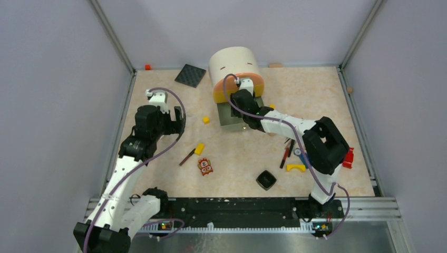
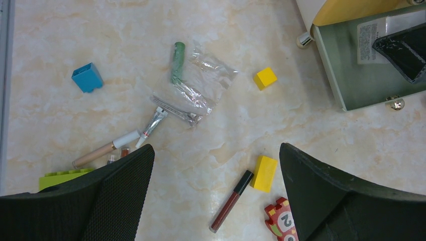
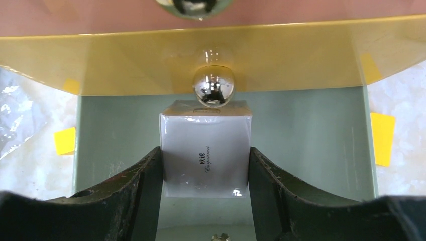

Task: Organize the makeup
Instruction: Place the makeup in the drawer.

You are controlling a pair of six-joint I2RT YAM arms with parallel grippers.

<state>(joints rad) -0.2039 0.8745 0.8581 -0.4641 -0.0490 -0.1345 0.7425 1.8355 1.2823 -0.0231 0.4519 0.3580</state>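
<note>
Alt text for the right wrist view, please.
The right gripper clamps a small white box between its jaws, in an open pale green drawer. Just beyond are a round chrome knob and a yellow panel.

Lighting: bright, even, from overhead; shadows soft. Glare: you get highlights on the chrome knob (image 3: 213,91) and clear wrapper (image 2: 211,75). Focus: sharp in your three views.
</note>
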